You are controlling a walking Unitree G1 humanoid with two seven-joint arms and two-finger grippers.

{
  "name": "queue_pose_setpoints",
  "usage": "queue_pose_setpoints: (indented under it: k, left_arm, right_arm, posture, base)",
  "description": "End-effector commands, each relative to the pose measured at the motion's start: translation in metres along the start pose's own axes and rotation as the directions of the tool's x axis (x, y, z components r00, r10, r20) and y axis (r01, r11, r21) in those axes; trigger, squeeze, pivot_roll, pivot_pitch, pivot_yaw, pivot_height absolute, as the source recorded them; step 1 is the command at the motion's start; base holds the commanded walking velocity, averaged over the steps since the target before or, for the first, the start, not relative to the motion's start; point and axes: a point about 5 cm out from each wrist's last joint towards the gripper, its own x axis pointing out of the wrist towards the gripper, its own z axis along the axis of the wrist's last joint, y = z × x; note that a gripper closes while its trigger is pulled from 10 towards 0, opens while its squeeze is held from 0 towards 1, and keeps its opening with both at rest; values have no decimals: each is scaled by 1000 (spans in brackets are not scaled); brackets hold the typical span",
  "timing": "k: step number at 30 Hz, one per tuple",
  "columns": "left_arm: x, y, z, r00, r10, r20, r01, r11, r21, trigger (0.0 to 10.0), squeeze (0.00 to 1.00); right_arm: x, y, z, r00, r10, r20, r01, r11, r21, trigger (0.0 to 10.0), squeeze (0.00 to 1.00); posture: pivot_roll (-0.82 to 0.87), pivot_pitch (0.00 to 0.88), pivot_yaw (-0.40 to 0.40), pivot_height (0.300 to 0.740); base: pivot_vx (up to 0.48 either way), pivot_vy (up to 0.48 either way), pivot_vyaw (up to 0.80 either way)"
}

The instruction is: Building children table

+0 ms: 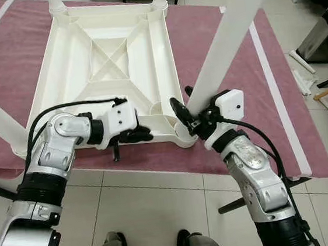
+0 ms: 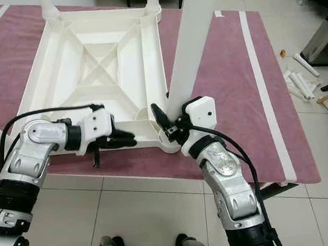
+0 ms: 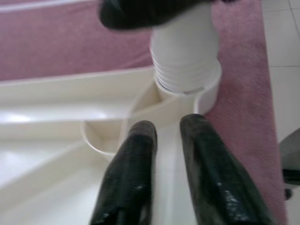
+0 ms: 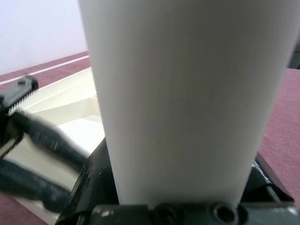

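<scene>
One white plastic table leg [image 1: 226, 46] stands tilted in the near right corner socket [image 1: 184, 134] of the upturned children's table top [image 1: 109, 76], its ribbed lower end just entering the round collar, as the left wrist view shows. The right gripper [image 1: 188, 116] has the leg low down, just above the socket, with its jaws closed around the tube. The left gripper [image 1: 131, 136] is moving above the near rim of the table top, just beside the same socket; its fingers [image 3: 133, 173] sit close together with a narrow gap and clasp nothing.

The leg looks like a hollow moulded tube: light, stiff, smooth and rather slippery, so a grip near its foot gives good control for pushing or twisting it home, though the long free end will lever against the jaws if it leans. The table top is a thin ribbed shell, light enough to slide on the cloth, so bracing its rim near the socket would make sense.

Other legs [image 1: 56, 2] already rise from the far corners. Everything rests on a low platform under a dusty-pink cover [image 1: 5, 63], the work being at its near edge, with tiled floor [image 1: 150, 212] below.
</scene>
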Motion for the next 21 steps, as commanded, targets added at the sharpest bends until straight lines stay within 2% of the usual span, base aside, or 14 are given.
queue_pose_setpoints:
  k: [1, 5, 6, 9, 12, 14, 20, 21]
  left_arm:
    - [-2, 2, -5, 990, 139, -13, -139, 990, 20, 10000, 1000]
    - [-3, -8, -4, 997, 80, 4, -80, 997, 0, 10000, 1000]
    - [-1, -11, 4, 995, 60, 78, -56, 997, -57, 10000, 0]
    - [2, -13, 12, 990, 49, 133, -38, 995, -88, 10000, 0]
    - [4, -19, 17, 986, -3, 167, 18, 995, -93, 10000, 0]
    - [7, -24, 23, 975, -47, 217, 75, 990, -123, 10000, 0]
    - [8, -27, 27, 971, -68, 228, 99, 987, -126, 10000, 0]
    - [9, -28, 27, 972, -70, 225, 100, 987, -125, 10000, 0]
  right_arm:
    - [-3, 0, -13, 998, 1, -62, 0, 1000, 24, 10000, 0]
    - [-2, 0, -14, 998, 3, -63, -1, 1000, 30, 10000, 0]
    - [-2, 0, -14, 998, 0, -64, 2, 999, 35, 10000, 0]
    - [-2, 0, -14, 998, -2, -66, 4, 999, 39, 10000, 0]
    - [-2, -1, -16, 997, -4, -71, 7, 999, 42, 10000, 0]
    - [-2, 0, -17, 996, 22, -82, -19, 999, 45, 10000, 0]
    - [0, 2, -17, 994, 70, -88, -67, 997, 34, 10000, 0]
    - [4, 0, -10, 992, 105, -66, -104, 994, 24, 10000, 0]
  posture:
    - [54, 203, -1, 740]
    - [54, 203, -1, 740]
    - [53, 202, -2, 740]
    - [53, 202, -1, 740]
    - [53, 202, -1, 740]
    - [54, 201, 3, 740]
    - [54, 202, 4, 740]
    - [55, 203, 3, 740]
  base:
    - [0, 0, 0]
    - [0, 0, 0]
    - [0, 0, 0]
    - [0, 0, 0]
    - [0, 0, 0]
    - [0, 0, 0]
    - [0, 0, 0]
    - [0, 0, 0]
